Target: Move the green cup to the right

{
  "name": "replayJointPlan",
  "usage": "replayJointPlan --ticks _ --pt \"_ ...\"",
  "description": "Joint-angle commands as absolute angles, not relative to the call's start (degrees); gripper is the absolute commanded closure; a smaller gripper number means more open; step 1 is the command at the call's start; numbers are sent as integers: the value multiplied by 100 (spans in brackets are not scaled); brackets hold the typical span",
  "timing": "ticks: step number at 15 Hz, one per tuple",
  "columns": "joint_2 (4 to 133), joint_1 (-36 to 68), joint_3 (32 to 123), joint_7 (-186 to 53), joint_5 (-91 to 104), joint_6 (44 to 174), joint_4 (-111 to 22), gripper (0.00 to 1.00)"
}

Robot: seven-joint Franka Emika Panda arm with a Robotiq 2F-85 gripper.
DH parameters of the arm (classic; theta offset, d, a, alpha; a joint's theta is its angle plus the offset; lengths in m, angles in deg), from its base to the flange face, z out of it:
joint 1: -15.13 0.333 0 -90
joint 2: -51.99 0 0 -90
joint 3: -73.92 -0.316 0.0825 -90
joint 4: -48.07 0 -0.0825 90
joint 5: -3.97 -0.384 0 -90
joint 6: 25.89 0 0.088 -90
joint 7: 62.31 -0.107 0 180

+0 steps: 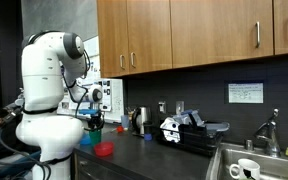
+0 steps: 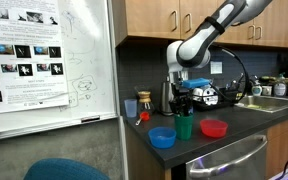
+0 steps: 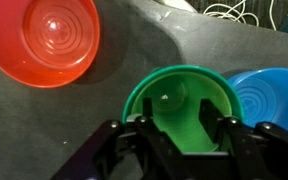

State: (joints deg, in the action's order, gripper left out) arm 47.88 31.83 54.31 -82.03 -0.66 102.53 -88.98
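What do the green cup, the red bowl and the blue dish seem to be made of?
The green cup looks like smooth plastic, slightly glossy: uniform bright colour, soft highlights inside. The red bowl is probably glossy plastic: moulded concentric rings, light reflections. The blue dish seems plastic too: same ringed, evenly coloured surface.

The glossy white robot arm (image 1: 46, 75) is built of rounded segments with grey joint caps. A black cable (image 2: 242, 65) loops above its black two-fingered gripper (image 3: 184, 140).

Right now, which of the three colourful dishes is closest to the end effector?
The bright-green plastic cup, directly under the end effector; the flat red bowl and round blue dish sit off to either side.
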Motion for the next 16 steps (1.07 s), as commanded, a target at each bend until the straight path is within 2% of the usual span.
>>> replayJointPlan --ticks 1,16 --pt "4585 3215 5449 -8363 32 9882 -8825 21" --pt "4277 3142 5485 -8556 94 9147 -8718 21"
